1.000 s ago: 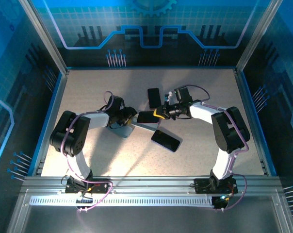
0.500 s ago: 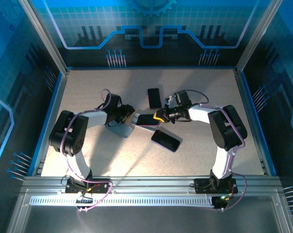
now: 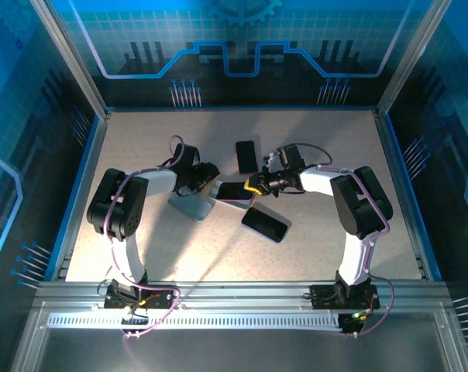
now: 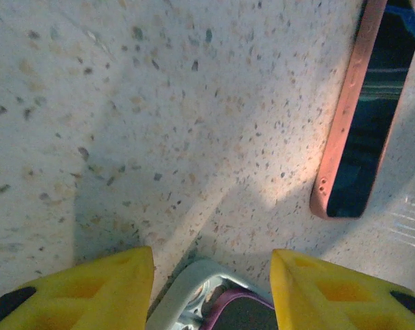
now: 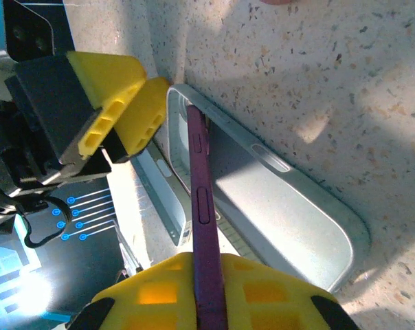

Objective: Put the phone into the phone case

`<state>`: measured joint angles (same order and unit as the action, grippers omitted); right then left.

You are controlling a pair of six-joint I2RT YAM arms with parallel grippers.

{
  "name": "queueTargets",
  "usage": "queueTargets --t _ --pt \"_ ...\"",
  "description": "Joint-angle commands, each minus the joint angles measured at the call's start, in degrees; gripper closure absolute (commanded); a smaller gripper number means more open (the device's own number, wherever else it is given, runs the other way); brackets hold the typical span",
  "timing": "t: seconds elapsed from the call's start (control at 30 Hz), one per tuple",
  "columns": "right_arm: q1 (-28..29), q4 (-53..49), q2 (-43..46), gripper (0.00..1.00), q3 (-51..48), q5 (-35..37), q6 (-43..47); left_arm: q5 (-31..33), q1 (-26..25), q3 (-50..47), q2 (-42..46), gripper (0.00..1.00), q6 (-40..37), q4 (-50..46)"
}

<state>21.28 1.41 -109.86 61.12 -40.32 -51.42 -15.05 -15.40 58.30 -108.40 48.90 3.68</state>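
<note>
Top external view: both arms meet mid-way across the speckled table (image 3: pixel 149 256), with a spare phone (image 3: pixel 247 155) lying beyond them and a second spare phone (image 3: pixel 265 224) nearer. From the right wrist, the clear phone case (image 5: pixel 290 206) lies flat, open side up. The purple phone (image 5: pixel 202 206) is tilted over it, screen up, pinched tight by the right gripper (image 5: pixel 211 289). The left gripper (image 4: pixel 211 265) is about half open, its jaws straddling the case's corner with gaps either side.
</note>
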Motion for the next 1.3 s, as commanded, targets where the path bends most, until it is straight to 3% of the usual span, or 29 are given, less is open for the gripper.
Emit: queueTargets --t 0.0,0.73,1.27 --pt "0.74 -3.22 -2.35 1.0 1.76 3.89 0.84 -0.41 -0.85 -0.12 -0.76 0.51 -1.48 -1.18" --pt "2.88 -7.25 -9.64 1.0 10.96 5.2 4.34 -0.88 -1.92 -10.38 4.96 0.52 4.53 4.43" --pt "2.8 -16.95 -14.04 1.0 18.86 2.95 13.7 -0.35 -2.92 -14.97 8.68 0.51 7.52 6.93"
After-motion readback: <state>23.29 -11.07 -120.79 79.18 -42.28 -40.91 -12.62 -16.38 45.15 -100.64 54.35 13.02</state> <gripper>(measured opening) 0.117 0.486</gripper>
